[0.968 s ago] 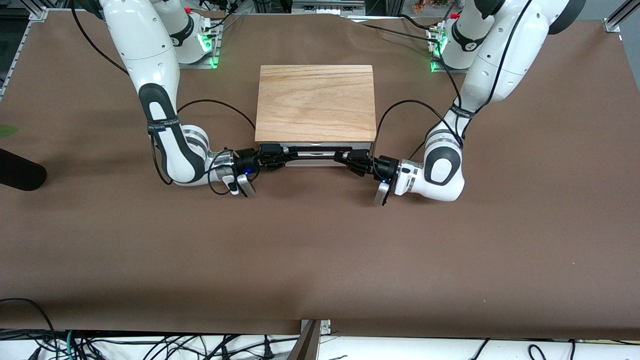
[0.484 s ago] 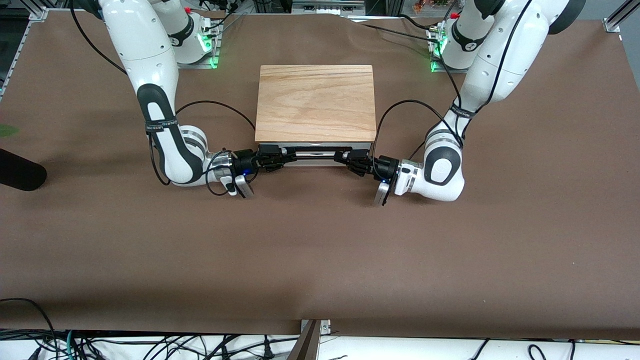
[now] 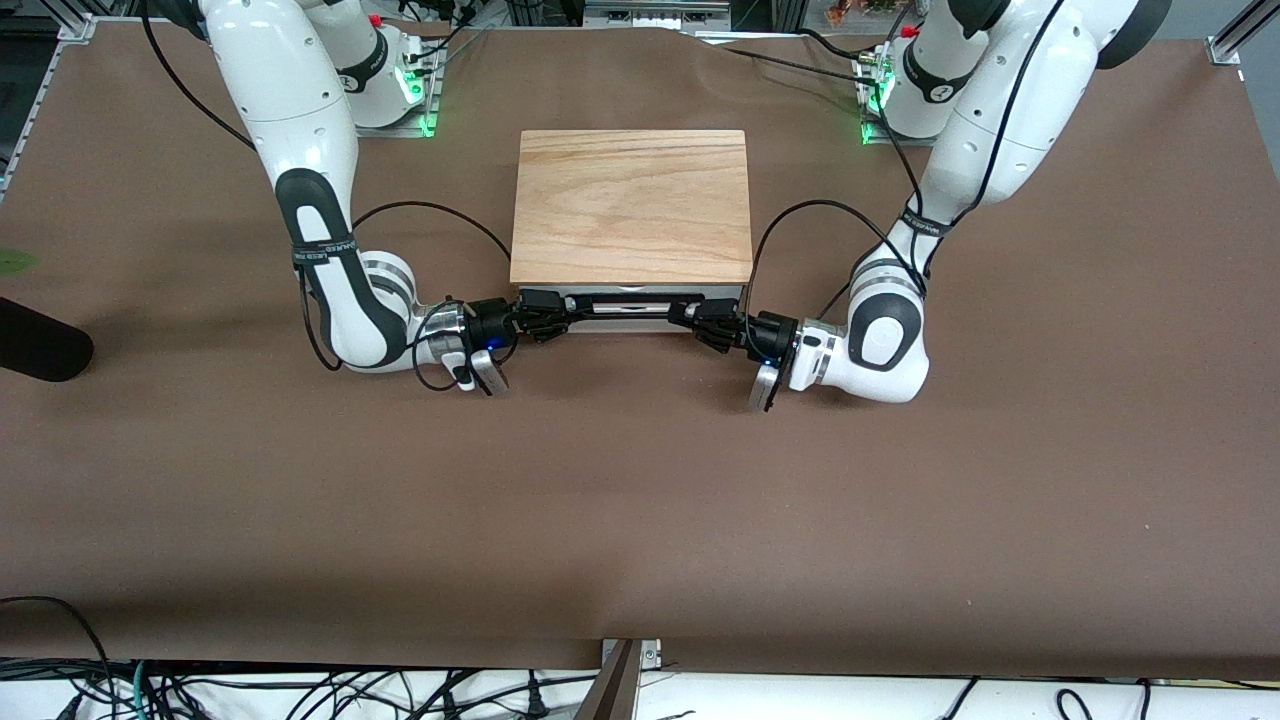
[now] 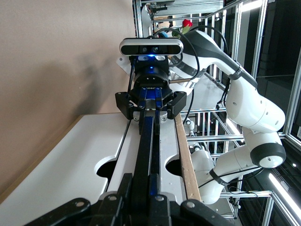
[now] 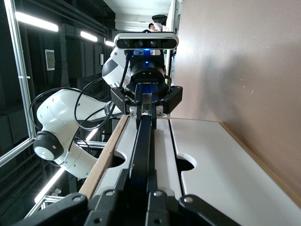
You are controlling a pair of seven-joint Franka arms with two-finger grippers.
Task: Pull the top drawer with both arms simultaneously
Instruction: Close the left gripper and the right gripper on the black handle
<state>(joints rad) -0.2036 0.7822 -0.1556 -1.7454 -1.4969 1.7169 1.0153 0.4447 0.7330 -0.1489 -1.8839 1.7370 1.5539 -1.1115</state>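
The top drawer (image 3: 630, 322) shows its white front just under the near edge of the wood-grain cabinet lid (image 3: 632, 205); no tray body shows. Its thin black bar handle (image 3: 630, 303) runs along the front. My right gripper (image 3: 556, 317) is closing on the handle's end toward the right arm. My left gripper (image 3: 690, 318) is shut on the end toward the left arm. In the left wrist view my left gripper (image 4: 146, 181) clamps the handle (image 4: 146, 141), with the right gripper (image 4: 150, 104) at its other end. In the right wrist view my right gripper (image 5: 141, 178) is closing on the handle (image 5: 142, 141).
The cabinet stands in the middle of the brown table (image 3: 640, 500), between the two arm bases. A black object (image 3: 40, 345) lies at the table's edge toward the right arm's end. Cables hang along the table's near edge.
The right arm's gripper has closed further. The left arm and the drawer front look unchanged.
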